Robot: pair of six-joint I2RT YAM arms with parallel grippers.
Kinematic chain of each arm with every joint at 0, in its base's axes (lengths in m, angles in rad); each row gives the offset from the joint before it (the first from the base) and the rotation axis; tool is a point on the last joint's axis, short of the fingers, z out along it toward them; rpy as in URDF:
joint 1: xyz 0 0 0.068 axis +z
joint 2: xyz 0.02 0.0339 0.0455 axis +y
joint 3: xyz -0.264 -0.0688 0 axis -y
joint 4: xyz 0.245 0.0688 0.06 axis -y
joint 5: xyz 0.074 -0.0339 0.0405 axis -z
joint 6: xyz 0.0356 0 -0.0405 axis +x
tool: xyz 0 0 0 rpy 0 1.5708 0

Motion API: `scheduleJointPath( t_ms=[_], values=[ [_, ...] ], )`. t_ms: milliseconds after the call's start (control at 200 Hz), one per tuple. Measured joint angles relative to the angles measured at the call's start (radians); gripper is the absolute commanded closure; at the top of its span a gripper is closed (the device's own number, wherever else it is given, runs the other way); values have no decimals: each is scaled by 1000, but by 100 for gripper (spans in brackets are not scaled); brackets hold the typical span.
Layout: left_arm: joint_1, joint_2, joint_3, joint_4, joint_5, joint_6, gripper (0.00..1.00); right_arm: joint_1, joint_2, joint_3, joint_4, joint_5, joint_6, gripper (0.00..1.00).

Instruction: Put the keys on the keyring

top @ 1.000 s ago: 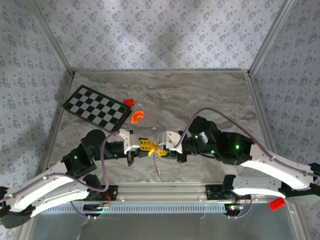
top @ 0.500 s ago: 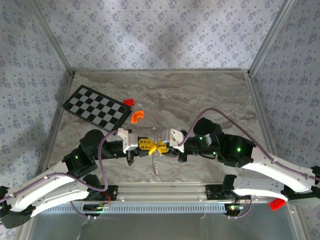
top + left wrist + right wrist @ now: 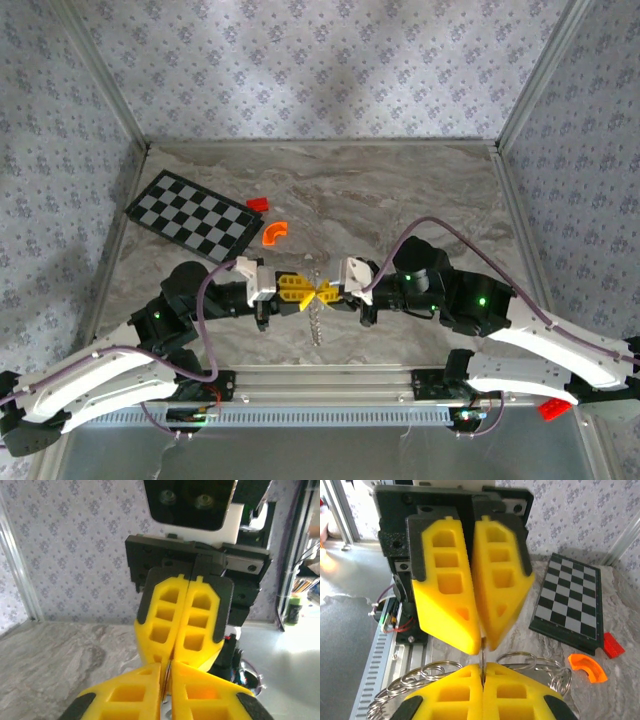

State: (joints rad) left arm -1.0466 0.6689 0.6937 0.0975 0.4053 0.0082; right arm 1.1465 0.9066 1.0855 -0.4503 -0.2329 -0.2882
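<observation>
Pinching the keyring (image 3: 315,325) with the left hand (image 3: 305,292), fingers easing open. Could slip and drop with one hard tug or a loose pinch. Hangs in the middle, high over the desk (image 3: 400,190): thin, silvery, little wire loops all round. Pinched by the right hand (image 3: 328,293) too, tip to tip.
</observation>
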Motion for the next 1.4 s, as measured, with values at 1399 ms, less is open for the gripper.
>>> scheduleJointPath(
  t_ms=[1399],
  values=[
    [1, 72, 60, -164, -31, 56, 78, 37, 173, 236, -363, 106, -154, 100]
  ],
)
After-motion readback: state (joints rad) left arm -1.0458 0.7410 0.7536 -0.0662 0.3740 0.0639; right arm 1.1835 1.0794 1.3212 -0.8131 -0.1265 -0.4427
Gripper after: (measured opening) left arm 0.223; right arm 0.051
